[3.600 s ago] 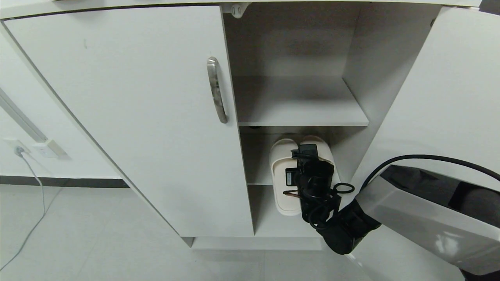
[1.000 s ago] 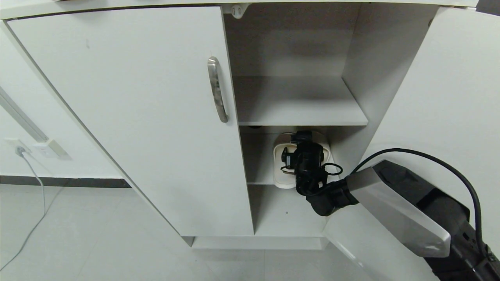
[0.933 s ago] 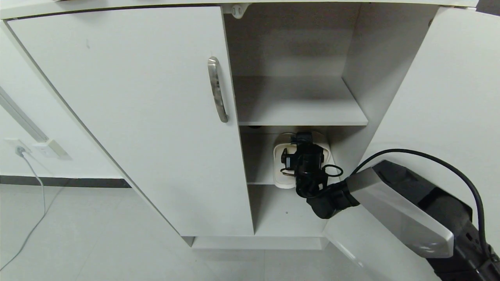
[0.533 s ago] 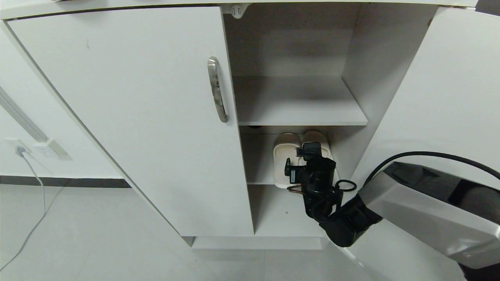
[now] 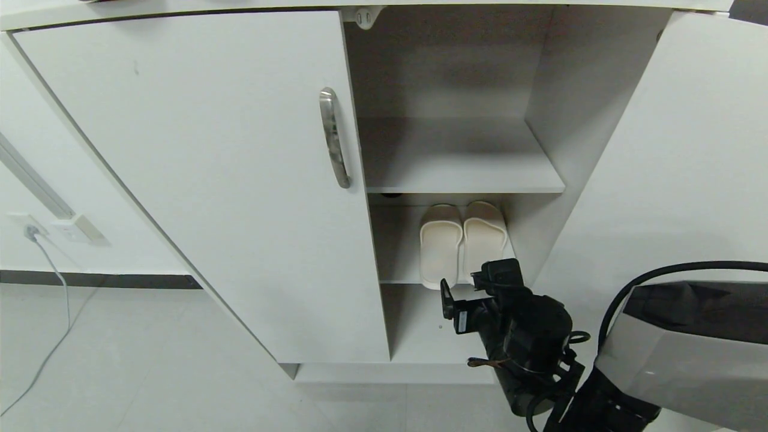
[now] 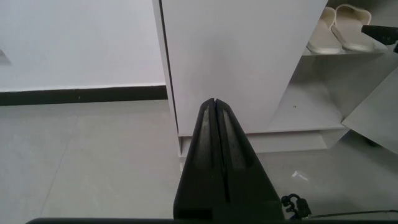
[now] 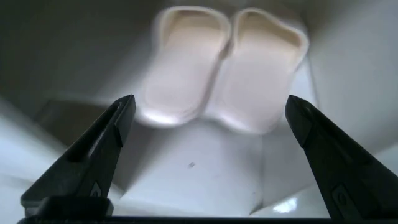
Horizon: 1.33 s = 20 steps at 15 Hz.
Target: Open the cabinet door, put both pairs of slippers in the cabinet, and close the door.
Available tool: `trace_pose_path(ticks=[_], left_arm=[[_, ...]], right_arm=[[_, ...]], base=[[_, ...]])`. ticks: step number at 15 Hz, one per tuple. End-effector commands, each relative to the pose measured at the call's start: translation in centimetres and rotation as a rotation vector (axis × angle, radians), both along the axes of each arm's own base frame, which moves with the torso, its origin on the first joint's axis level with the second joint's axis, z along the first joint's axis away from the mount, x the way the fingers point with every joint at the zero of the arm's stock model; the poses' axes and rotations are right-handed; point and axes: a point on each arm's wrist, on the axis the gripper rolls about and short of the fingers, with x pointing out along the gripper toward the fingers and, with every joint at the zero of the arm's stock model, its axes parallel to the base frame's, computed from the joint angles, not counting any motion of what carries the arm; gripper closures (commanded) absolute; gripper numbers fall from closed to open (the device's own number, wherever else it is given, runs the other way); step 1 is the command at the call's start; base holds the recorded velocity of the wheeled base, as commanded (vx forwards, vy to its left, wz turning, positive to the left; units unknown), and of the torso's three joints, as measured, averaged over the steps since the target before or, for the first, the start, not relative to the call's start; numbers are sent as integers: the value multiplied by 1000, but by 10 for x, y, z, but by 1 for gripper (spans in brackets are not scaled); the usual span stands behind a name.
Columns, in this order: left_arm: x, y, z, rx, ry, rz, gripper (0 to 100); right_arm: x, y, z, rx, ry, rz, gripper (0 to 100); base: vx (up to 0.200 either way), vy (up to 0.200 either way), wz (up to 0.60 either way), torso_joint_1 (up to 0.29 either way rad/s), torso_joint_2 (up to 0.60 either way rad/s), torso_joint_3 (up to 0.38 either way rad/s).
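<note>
A pair of cream slippers (image 5: pixel 462 243) lies side by side on the cabinet's middle shelf (image 5: pixel 396 279), toes pointing inward. My right gripper (image 5: pixel 472 286) hangs open just outside the cabinet, in front of the slippers, holding nothing. In the right wrist view its two fingers (image 7: pixel 112 130) stand wide apart with the slippers (image 7: pixel 230 68) beyond them. The right cabinet door (image 5: pixel 678 150) is swung open. The left door (image 5: pixel 198 180) with its metal handle (image 5: pixel 333 138) is closed. My left gripper (image 6: pixel 213 106) is shut and empty, well above the floor before the left door; the slippers (image 6: pixel 339 28) lie far off.
The upper shelf (image 5: pixel 456 156) and the bottom compartment (image 5: pixel 432 327) hold nothing. A wall socket (image 5: pixel 27 231) with a grey cable trailing over the floor (image 5: pixel 120 372) sits at the left. The open door stands close beside my right arm.
My right gripper carried the slippers onto the middle shelf, let them go, and drew back out of the cabinet, open. The slippers stay on the shelf.
</note>
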Motion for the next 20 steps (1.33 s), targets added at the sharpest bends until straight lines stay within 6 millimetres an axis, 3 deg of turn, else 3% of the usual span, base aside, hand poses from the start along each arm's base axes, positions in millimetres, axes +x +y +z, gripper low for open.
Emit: trace_pose_path(ticks=[1,4,8,20], left_arm=[[0,0,0,-2,1,1,100],[0,0,0,-3,1,4,100],[0,0,0,-3,1,4,100],[0,0,0,0,1,4,100]], right_arm=[[-7,-1,2,-6,5,13,0],[-7,0,2,-5,5,15,0],[-6,0,1,-5,5,13,0],[-4,-1,-7,-23,21,7,0]], base=[[0,0,0,0,0,0],[0,0,0,0,0,0],[-200,0,0,5,2,2],[0,0,0,0,0,0]])
